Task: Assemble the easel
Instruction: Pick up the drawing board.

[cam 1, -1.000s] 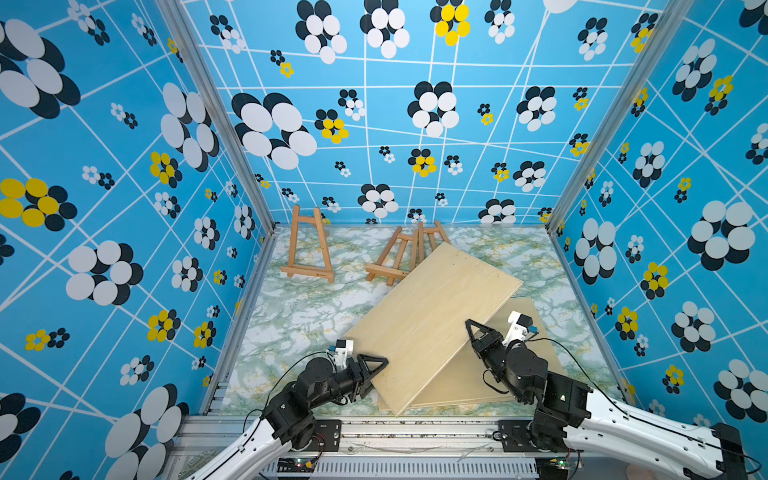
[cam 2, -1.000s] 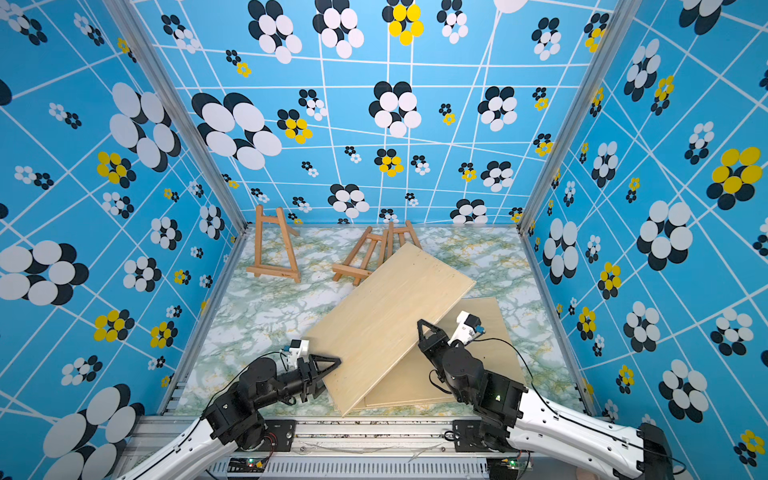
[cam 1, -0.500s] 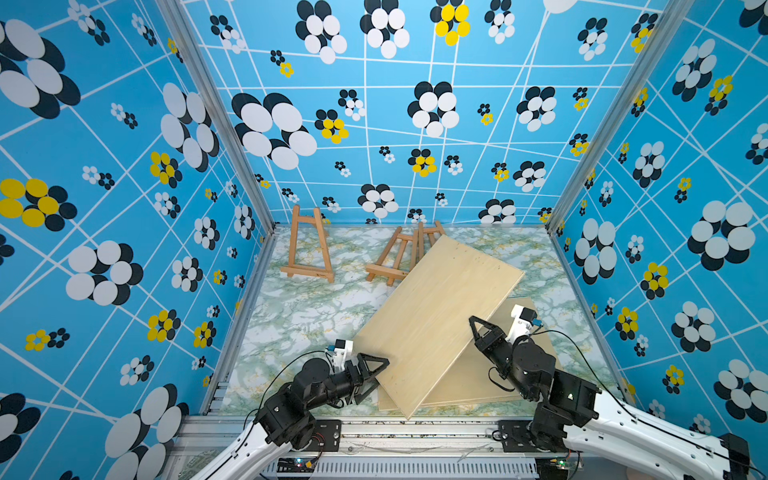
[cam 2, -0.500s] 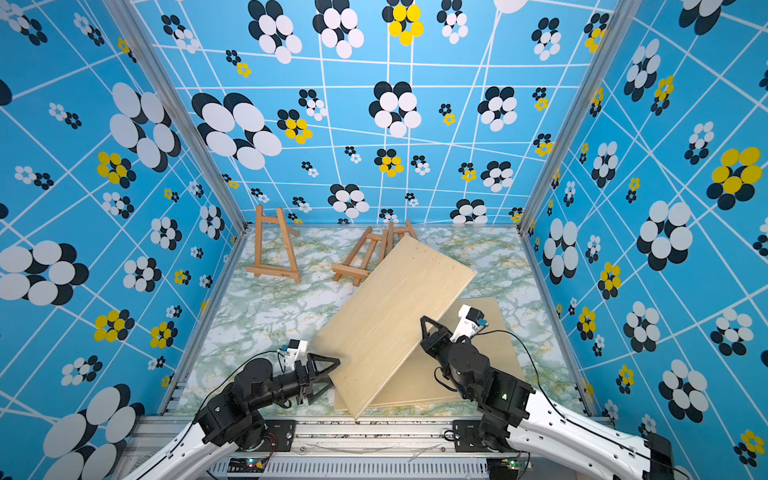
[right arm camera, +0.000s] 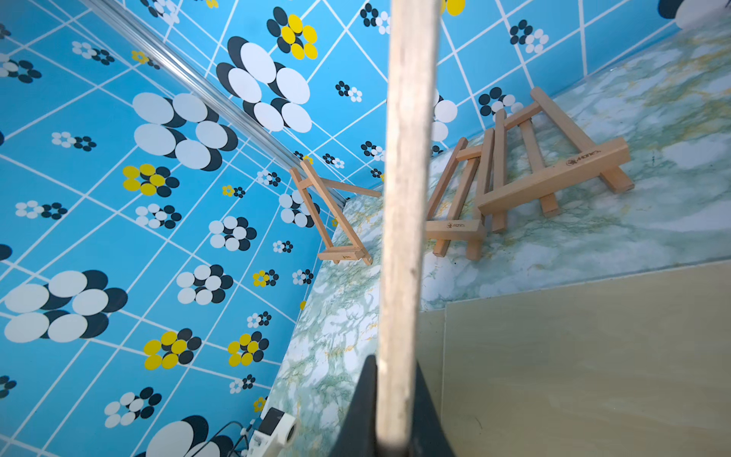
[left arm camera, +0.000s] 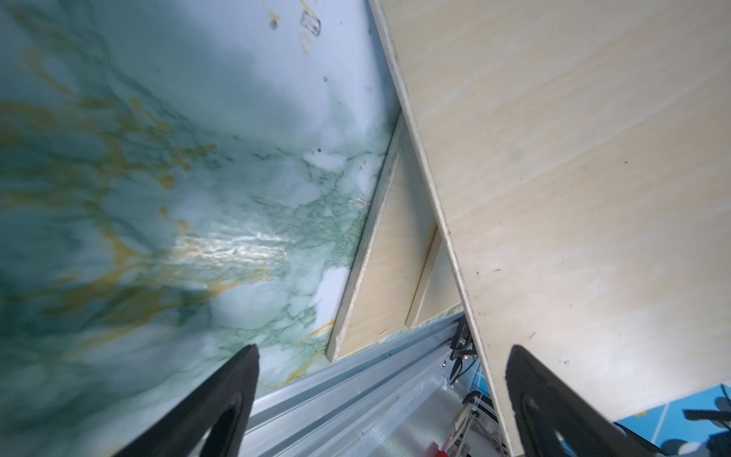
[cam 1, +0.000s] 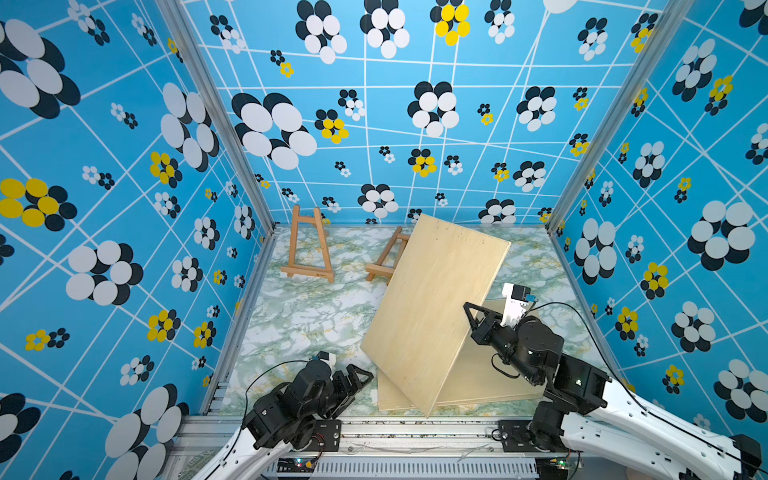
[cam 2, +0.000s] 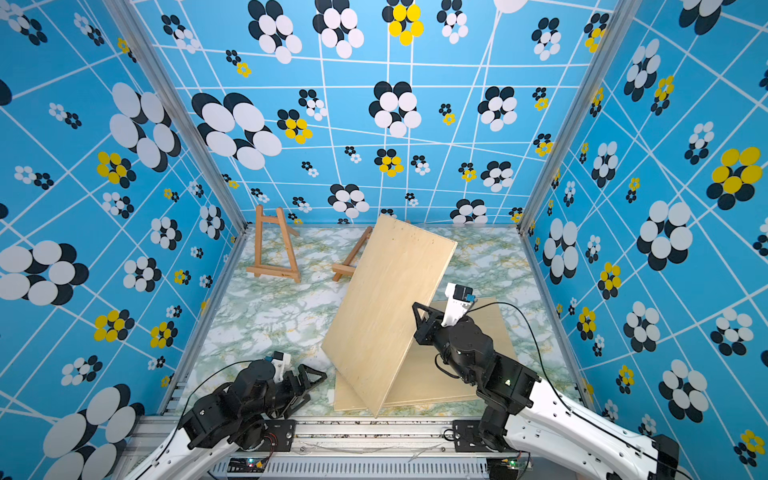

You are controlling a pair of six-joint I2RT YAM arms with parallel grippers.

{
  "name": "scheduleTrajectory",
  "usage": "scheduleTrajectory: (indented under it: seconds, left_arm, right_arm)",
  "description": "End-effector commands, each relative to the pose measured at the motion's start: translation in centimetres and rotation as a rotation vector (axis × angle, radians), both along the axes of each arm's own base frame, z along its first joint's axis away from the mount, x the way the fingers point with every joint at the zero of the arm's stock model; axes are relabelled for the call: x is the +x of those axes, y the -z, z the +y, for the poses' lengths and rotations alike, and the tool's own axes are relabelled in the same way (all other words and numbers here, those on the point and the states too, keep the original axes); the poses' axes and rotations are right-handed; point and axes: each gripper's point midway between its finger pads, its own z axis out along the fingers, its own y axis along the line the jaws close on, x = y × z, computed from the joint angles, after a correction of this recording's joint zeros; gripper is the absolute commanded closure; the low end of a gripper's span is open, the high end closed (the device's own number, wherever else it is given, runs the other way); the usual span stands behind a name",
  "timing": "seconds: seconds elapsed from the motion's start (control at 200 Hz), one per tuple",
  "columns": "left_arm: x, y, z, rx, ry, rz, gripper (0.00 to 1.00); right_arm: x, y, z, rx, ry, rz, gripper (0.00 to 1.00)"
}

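Since a second ago the left gripper (cam 1: 357, 391) has let go and spread its jaws wide, and the board (cam 1: 432, 307) has tipped much steeper, its top corner now up near the back edge of the desk (cam 1: 307, 320). The right gripper (cam 1: 473, 313) is clamped on the board's right-hand long edge (a thin pinch on a big panel) and carries it alone. The left one sits apart from the board by the front-left corner. The board's lowest corner hangs in the air just past the flat boards (cam 1: 478, 386) at the front edge. Farther out, a standing easel (cam 1: 308, 273) waits near the back-left corner, and the fallen easels (right arm camera: 550, 174) lie along the back edge, partly hidden behind the raised panel in both top views. The risks, as I judge them: the panel pivots or slips in that single pinch, its bottom corner knocks against the front edge, or its top corner sweeps into the fallen easels and scatters them.
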Motion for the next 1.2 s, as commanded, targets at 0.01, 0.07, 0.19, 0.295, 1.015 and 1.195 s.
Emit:
scheduleTrajectory:
  seconds: [0.01,0.07,0.19,0.295,1.015,1.195]
  left_arm:
    - [3.7,-4.5,-0.3,0.032,0.011,-0.248,0.01]
    - [5.6,-6.2,-0.7,0.032,0.030,-0.313,0.01]
    - [9.5,-9.5,-0.7,0.020,0.078,-0.405,0.01]
    - [12.3,-13.2,-1.0,0.027,0.167,-0.547,0.01]
    - [20.3,-19.1,-0.3,0.058,0.561,-1.106,0.01]
    - [22.5,-20.3,0.4,0.088,0.572,-1.179,0.01]
  right_arm:
    - [-0.4,-0.4,1.1,-0.275,-0.128,-0.141,1.00]
    - [-0.6,-0.6,1.7,-0.317,-0.172,-0.168,1.00]
    - [-0.7,-0.5,2.2,-0.388,-0.221,-0.193,1.00]
    - [-0.7,-0.6,2.3,-0.416,-0.239,-0.213,1.00]
    - [-0.7,1.6,2.6,-0.575,-0.444,-0.350,1.00]
    - [-0.8,2.1,3.0,-0.570,-0.474,-0.345,1.00]
